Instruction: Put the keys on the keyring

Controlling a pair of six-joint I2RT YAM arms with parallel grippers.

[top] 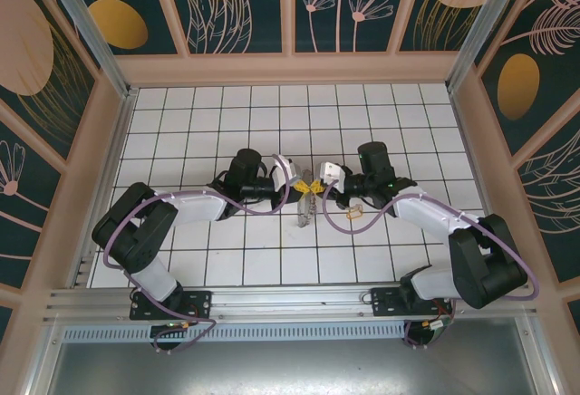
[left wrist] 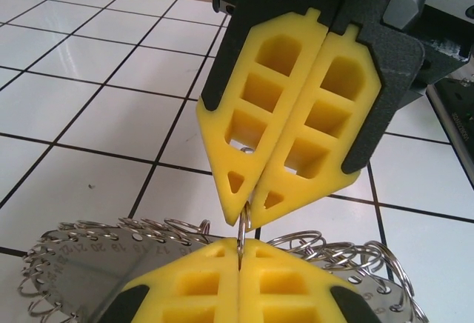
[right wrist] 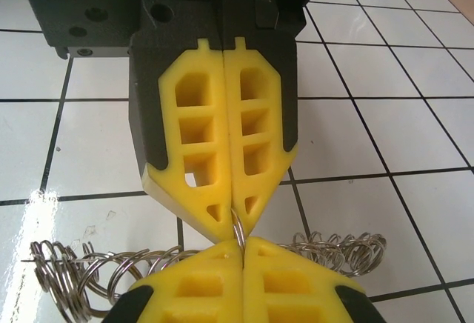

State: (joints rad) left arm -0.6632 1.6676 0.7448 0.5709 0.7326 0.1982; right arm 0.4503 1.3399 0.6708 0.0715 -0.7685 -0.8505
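My two grippers meet tip to tip over the middle of the tiled floor. Both are shut on one small silver split ring (left wrist: pixel 243 227), which stands on edge between them. In the left wrist view my left gripper (left wrist: pixel 239 247) pinches it from below and the right gripper (left wrist: pixel 248 203) from above. The right wrist view shows the same with the right gripper (right wrist: pixel 243 243) near and the left gripper (right wrist: pixel 235 215) beyond. The keyring (left wrist: pixel 74 282), a grey numbered plate fringed with many small rings, hangs just beneath. The keys (top: pixel 355 212), brass-gold, lie on the tiles under the right arm.
White tiled floor (top: pixel 272 259) with dark grout lines, walled on three sides by pink-framed patterned panels (top: pixel 240 5). A metal rail (top: pixel 290 300) runs along the near edge by the arm bases. Purple cables loop along both arms.
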